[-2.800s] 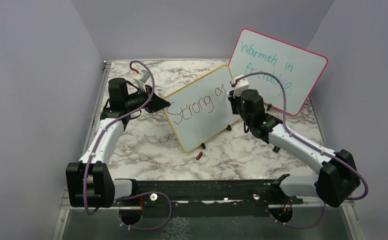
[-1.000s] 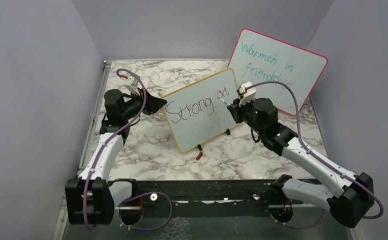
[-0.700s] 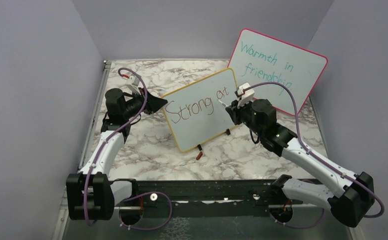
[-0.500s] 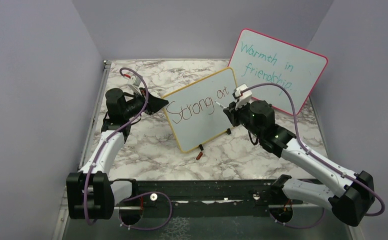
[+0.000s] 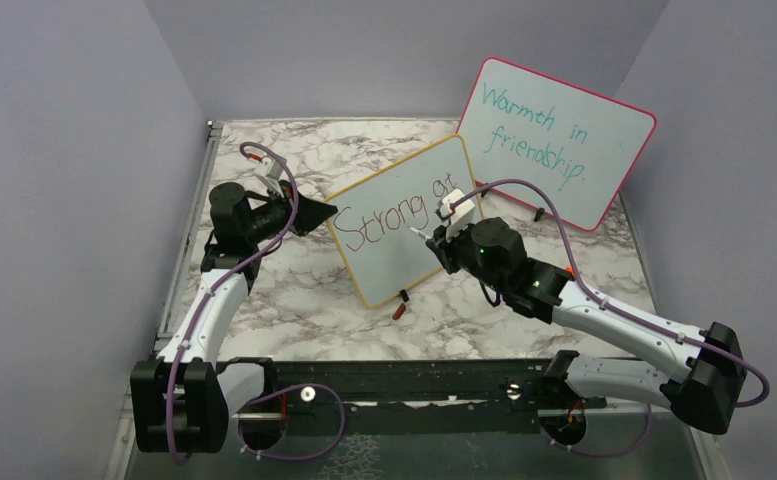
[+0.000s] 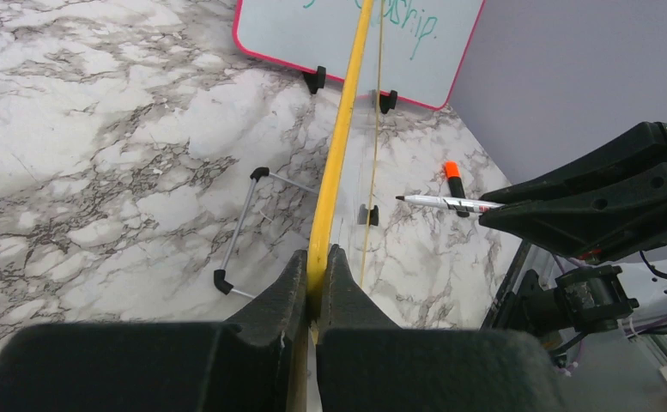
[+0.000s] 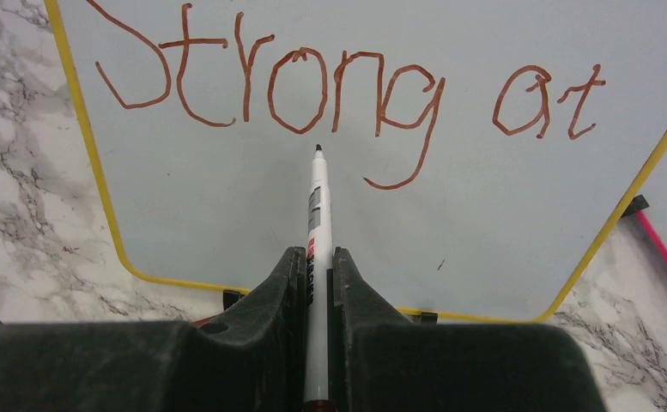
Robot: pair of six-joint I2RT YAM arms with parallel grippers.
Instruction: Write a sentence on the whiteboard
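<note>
Progress at this moment: two words are written, and the sentence is judged incomplete. Nearest the arm bases, a small red-brown cap point(image 5: 398, 311) lies on the marble surface point(image 5: 294, 290), just in front of the board's feet. The right hand point(image 7: 315, 257) is clenched on a white marker point(image 7: 317, 202), tip forward and aimed at the blank area just under "Strong". The left wrist view shows the tip near the board face but apart from it.

The whiteboard point(image 7: 227, 206) stands tilted on its feet, mid-surface. The sentence point(image 7: 312, 86) reads "Strong at" in red-brown along the upper line. The lower half is bare, so a second line is judged to be the remaining work.

The left hand point(image 6: 317, 270) grips the yellow frame at the board's left edge. Farthest back stands the pink-framed board point(image 5: 604, 150), which bears teal writing.
</note>
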